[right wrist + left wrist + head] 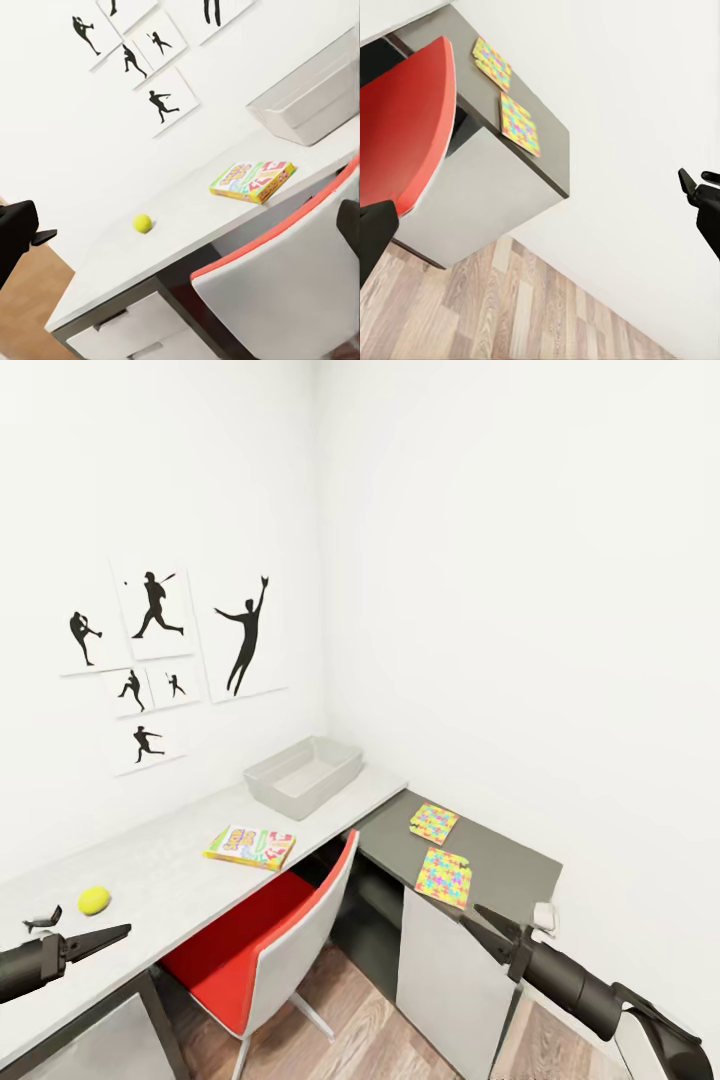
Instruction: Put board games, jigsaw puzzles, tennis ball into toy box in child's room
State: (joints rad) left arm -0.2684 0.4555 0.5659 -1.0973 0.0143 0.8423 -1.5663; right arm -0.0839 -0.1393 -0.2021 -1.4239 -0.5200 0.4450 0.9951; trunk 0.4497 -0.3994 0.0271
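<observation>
The pale grey toy box [303, 775] [315, 97] stands empty at the far end of the table [170, 850]. A "Skip-Bo" board game [250, 847] [252, 180] lies flat in front of it. The tennis ball [94, 900] [142, 223] rests on the pale top near my left gripper [75, 930], which hovers open just short of it. Two jigsaw puzzles [434, 823] [444, 877] [492, 63] [520, 124] lie on the dark wing. My right gripper [495, 930] [696, 180] hangs open in front of that wing, holding nothing. The bed is out of view.
A red-and-white swivel chair [270, 940] [405, 120] is tucked under the desk's corner between my arms. Baseball silhouette prints [160, 610] hang on the left wall. White walls close the corner. Wood-plank floor [532, 315] lies open in front of the dark wing.
</observation>
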